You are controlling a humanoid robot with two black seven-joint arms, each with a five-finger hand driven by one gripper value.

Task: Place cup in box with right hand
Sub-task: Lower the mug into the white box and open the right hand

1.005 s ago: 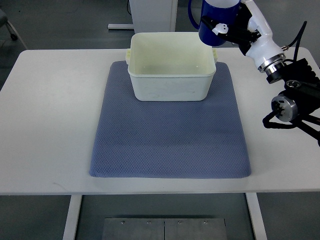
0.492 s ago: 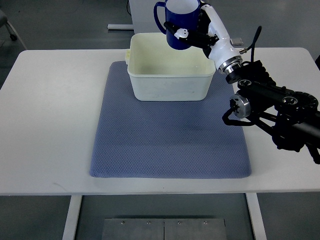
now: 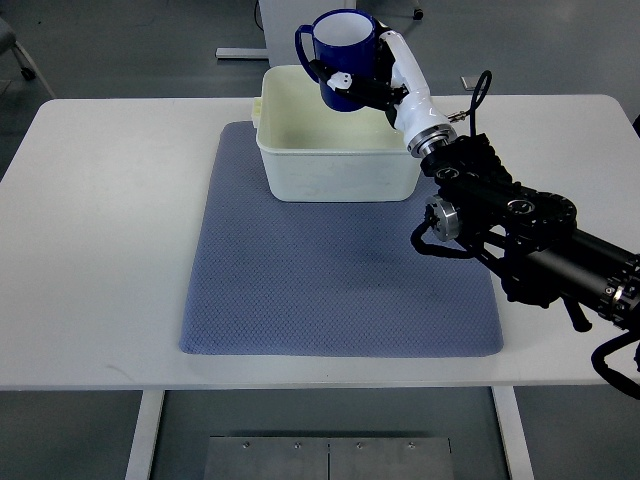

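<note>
A white rectangular table (image 3: 90, 250) stands on a grey floor (image 3: 120, 40), with a white cabinet-like base (image 3: 300, 25) beyond its far edge. A blue-grey textured mat (image 3: 330, 290) covers the middle of the table, and a cream plastic rectangular box (image 3: 335, 150) sits on the mat's far edge, open side up. The robot's right arm (image 3: 520, 230), black at the forearm and white towards the wrist, reaches in from the right edge and slants across the mat's far right corner. The right hand (image 3: 375, 80) is closed around a dark blue mug with a white interior (image 3: 343, 55), fingers wrapped about its side. The mug hangs above the far part of the box, tilted slightly, its handle pointing left; it appears clear of the box's rim, though the steep view makes this hard to judge.
</note>
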